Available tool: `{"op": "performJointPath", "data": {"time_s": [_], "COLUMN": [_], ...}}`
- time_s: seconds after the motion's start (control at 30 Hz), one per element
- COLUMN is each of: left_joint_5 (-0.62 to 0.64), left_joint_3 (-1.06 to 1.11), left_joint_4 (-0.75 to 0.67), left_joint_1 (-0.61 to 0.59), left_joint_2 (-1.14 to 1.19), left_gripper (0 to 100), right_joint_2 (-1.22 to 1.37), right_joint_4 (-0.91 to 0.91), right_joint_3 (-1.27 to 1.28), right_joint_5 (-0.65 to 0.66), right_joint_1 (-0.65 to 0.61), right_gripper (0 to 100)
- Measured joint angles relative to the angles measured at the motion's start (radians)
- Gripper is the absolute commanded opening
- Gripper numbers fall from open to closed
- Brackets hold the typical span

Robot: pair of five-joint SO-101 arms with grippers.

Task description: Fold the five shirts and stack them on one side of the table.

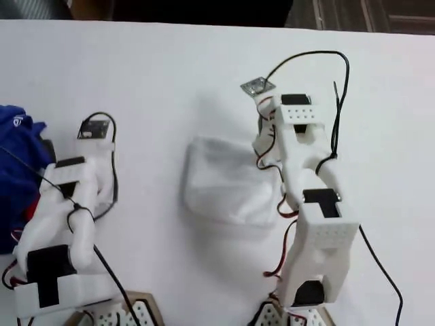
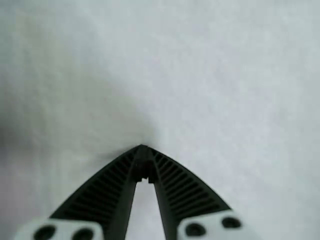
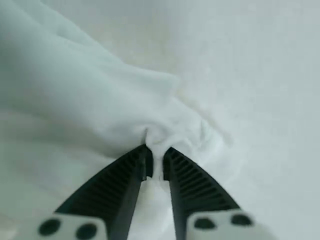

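1 white shirt point(image 1: 228, 180), folded, long axis left-right, pinched by right gripper point(image 3: 156, 162).

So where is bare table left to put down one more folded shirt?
Widest: the far strip of table beyond the white shirt and both arms. Also the lane between the left arm and the white shirt, and the side past the right arm. Crowded: the left edge, where the blue shirt lies beside the left arm.
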Motion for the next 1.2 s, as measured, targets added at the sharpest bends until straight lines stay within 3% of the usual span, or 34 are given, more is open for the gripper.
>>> {"op": "performJointPath", "data": {"time_s": [0.67,1.07,1.2], "left_joint_5": [0.0,0.0,0.0], "left_joint_3": [0.0,0.0,0.0], "left_joint_4": [0.0,0.0,0.0], "left_joint_1": [0.0,0.0,0.0], "left_joint_2": [0.0,0.0,0.0], "left_gripper": [3,3,3], "right_joint_2": [0.008,0.15,0.207], "right_joint_4": [0.226,0.215,0.192], "right_joint_3": [-0.443,-0.496,-0.496], "right_joint_5": [0.049,0.117,0.117], "right_joint_1": [-0.002,-0.011,-0.002], "right_gripper": [2.1,2.5,10.8]}}
